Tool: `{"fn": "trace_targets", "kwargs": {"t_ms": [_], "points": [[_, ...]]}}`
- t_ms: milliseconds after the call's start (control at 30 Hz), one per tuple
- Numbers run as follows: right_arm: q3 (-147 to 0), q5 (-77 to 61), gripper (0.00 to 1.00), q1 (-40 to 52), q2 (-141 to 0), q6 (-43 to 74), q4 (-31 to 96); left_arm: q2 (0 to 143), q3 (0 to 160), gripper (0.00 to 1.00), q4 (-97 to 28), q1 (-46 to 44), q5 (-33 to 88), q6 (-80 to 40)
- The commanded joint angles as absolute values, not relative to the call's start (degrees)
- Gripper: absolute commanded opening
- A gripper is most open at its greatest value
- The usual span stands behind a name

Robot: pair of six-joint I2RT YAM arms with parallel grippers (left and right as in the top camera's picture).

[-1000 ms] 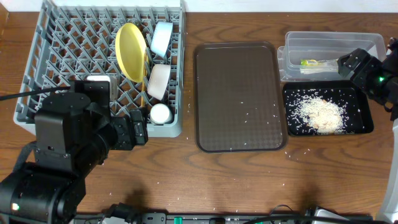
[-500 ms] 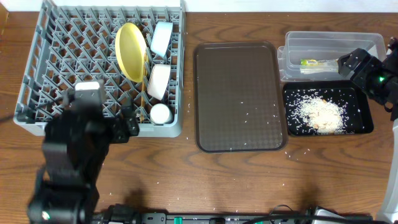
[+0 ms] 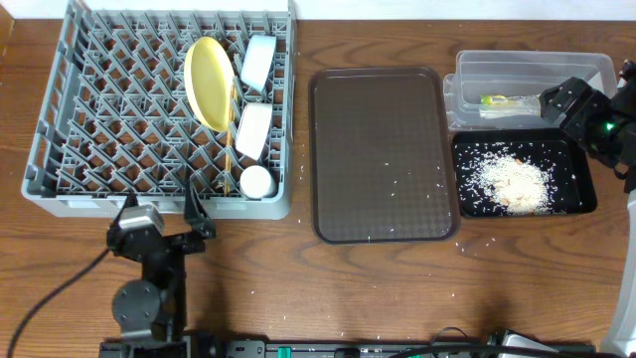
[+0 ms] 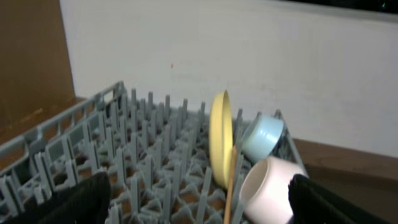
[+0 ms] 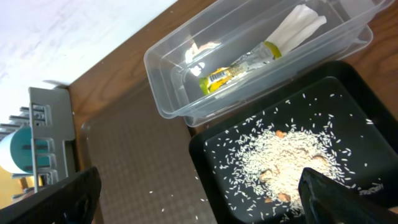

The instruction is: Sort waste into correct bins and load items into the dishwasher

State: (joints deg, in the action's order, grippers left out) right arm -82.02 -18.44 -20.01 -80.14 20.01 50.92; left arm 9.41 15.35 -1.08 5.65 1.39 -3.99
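Bench: brown wood, a few stray grains on it.

Dishwasher rack: grey, far left, most tines bare. All the load sits along its right side, near the tray.

Tray: brown, centre, between the rack and the bins. It carries nothing but scattered rice grains. Judgement: sorting looks nearly or fully done.

Black bin: right, nearer side. It holds the rice heap, so it serves as the food-waste bin.

Clear bin: touching the black bin on its far side. It holds a yellow-green wrapper and white paper, i.e. dry trash kept apart from the food.

Yellow plate: upright on edge between tines, the position for washing.

Cups: pale blue cup and white cup lie tilted on their sides; a small white cup is in the near corner.

Left gripper: above the rack's near edge, fingers apart, holding nothing. The arm is folded near its base.

Right gripper: over the bins, fingers apart, also empty.
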Motion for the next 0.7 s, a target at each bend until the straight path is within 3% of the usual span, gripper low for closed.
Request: {"fn": "trace_targets", "kwargs": {"t_ms": [0,367,667], "points": [[-82.8,-18.5,0.99,-20.1,-80.2,20.3,50.8,3.6,10.3,0.93,1.5,6.2,2.3,-1.4],[-82.8,-18.5,0.99,-20.1,-80.2,20.3,50.8,0.1,0.9,0.93,5.0,6.2,2.1,3.0],[-82.8,-18.5,0.99,-20.1,-80.2,20.3,50.8,0.1,0.2,0.93,-3.6,6.2,1.9,3.2]]}}
